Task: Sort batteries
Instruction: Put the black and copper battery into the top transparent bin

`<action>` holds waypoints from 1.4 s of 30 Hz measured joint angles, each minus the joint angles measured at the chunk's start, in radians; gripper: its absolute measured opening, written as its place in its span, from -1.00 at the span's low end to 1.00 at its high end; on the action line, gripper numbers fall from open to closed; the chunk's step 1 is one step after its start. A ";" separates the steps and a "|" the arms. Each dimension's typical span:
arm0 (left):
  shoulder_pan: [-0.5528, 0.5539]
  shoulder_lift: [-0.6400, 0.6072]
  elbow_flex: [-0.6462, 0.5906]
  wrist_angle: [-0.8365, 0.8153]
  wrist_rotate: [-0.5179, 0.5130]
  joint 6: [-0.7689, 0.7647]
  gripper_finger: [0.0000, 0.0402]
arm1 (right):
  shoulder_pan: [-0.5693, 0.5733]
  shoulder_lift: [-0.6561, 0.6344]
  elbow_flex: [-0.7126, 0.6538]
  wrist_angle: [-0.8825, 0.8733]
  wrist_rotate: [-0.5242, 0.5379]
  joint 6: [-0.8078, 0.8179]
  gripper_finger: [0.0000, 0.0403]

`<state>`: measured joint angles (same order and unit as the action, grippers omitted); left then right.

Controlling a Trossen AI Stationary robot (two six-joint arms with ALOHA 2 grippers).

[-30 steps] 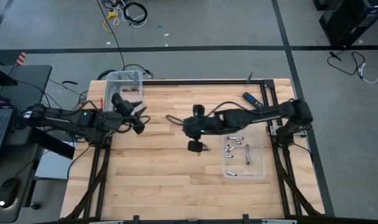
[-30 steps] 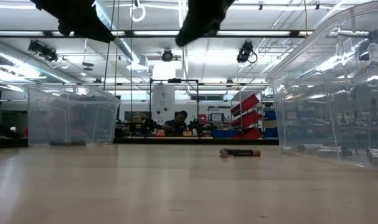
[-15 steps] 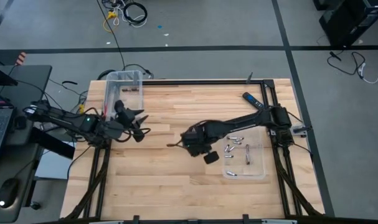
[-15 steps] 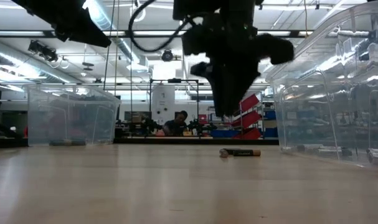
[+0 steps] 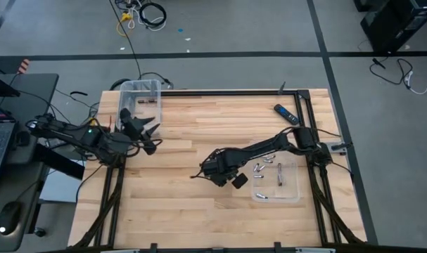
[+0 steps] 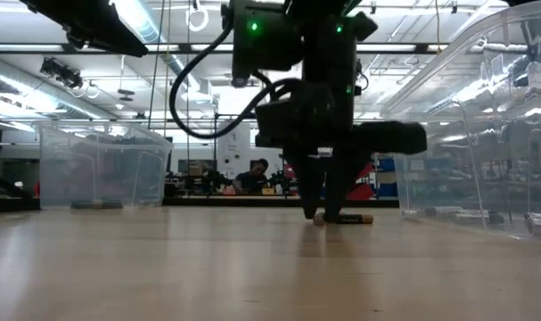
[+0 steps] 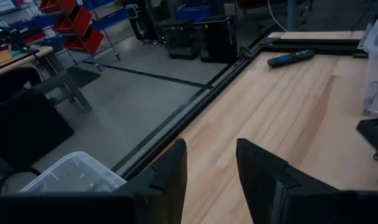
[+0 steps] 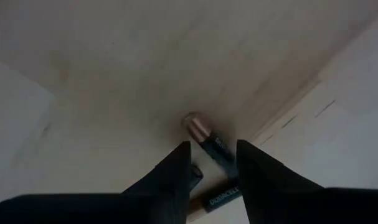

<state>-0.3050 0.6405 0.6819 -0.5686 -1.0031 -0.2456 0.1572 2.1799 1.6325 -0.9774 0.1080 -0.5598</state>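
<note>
A copper-and-black battery [image 8: 204,142] lies on the bare wood near the table's middle; it also shows in the low view [image 6: 344,218]. My right gripper [image 8: 212,155] points straight down over it, open, with one finger on each side and no touch showing. The low view has the right gripper's [image 6: 321,210] fingertips just above the wood. In the high view the right gripper [image 5: 220,173] hides the battery. My left gripper [image 5: 153,136] hovers open and empty near the left bin; it also shows in its wrist view [image 7: 212,155].
A clear bin [image 5: 139,90] holding a few batteries stands at the far left. A second clear bin [image 5: 290,184] with several batteries lies just right of my right gripper. A black-and-blue remote [image 5: 285,114] rests at the far right. Bare wood lies toward the near edge.
My right gripper has come down from high above the table to just over the battery, rolling about its own axis and tipping to point straight down. My left gripper has drawn back a little toward the left bin.
</note>
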 joint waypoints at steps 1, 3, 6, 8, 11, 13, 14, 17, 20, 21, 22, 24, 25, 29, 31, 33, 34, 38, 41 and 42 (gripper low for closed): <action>0.000 -0.005 0.000 -0.002 0.001 0.001 -0.32 | -0.001 0.006 0.000 0.006 0.000 -0.002 -0.42; 0.000 -0.013 0.000 -0.008 0.002 0.002 -0.32 | -0.004 0.011 0.001 0.012 0.001 -0.016 -0.41; 0.000 -0.014 0.000 -0.010 0.002 0.002 -0.32 | -0.004 0.022 0.004 0.019 0.004 -0.043 -0.40; -0.001 -0.012 0.000 -0.011 0.003 0.001 -0.32 | -0.007 0.022 0.003 0.027 0.003 -0.043 -0.42; -0.001 -0.012 0.000 -0.012 0.005 -0.001 -0.32 | -0.016 0.022 0.001 0.042 -0.021 -0.042 -0.50; -0.001 -0.012 0.000 -0.012 0.005 -0.001 -0.32 | -0.021 0.023 0.001 0.050 -0.025 -0.040 -0.60; -0.001 -0.012 0.000 -0.012 0.005 -0.001 -0.32 | -0.024 0.023 0.001 0.054 -0.028 -0.038 -0.67; -0.001 -0.008 0.000 -0.011 0.005 -0.016 -0.32 | -0.036 0.022 -0.013 0.086 -0.052 -0.019 -0.88; -0.001 -0.002 0.000 -0.011 0.010 -0.024 -0.32 | -0.042 0.021 -0.017 0.106 -0.056 0.007 -0.94; -0.001 0.002 0.000 -0.011 0.010 -0.026 -0.32 | -0.043 0.022 -0.017 0.117 -0.057 0.025 -0.93; -0.001 0.004 0.000 -0.011 0.011 -0.026 -0.32 | -0.045 0.022 -0.017 0.132 -0.059 0.041 -0.93; -0.004 0.014 0.000 -0.011 0.016 -0.027 -0.32 | -0.046 0.014 -0.018 0.171 -0.060 0.065 -0.95; -0.006 0.017 0.000 -0.011 0.025 -0.027 -0.32 | -0.046 0.008 -0.019 0.192 -0.060 0.075 -0.96; -0.020 0.041 0.000 -0.006 0.087 -0.024 -0.32 | -0.044 -0.042 -0.022 0.247 -0.060 0.121 -0.98; -0.032 0.049 -0.012 0.023 0.111 -0.019 -0.32 | -0.038 -0.084 -0.021 0.289 -0.061 0.136 -0.98; -0.047 0.053 -0.038 0.061 0.132 0.003 -0.32 | -0.030 -0.119 -0.019 0.336 -0.083 0.142 -0.99; -0.054 0.055 -0.051 0.085 0.141 0.013 -0.32 | -0.026 -0.128 -0.019 0.362 -0.100 0.142 -0.99; -0.084 0.053 -0.113 0.194 0.187 0.077 -0.32 | -0.003 -0.162 -0.020 0.549 -0.163 0.133 -0.99; -0.108 0.054 -0.170 0.316 0.287 0.142 -0.32 | 0.011 -0.168 -0.018 0.702 -0.161 0.114 -0.99; -0.115 0.054 -0.190 0.367 0.339 0.167 -0.32 | 0.014 -0.168 -0.018 0.725 -0.139 0.115 -0.99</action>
<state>-0.4203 0.6949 0.4920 -0.2016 -0.6645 -0.0783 0.1716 2.0119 1.6143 -0.2520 -0.0310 -0.4451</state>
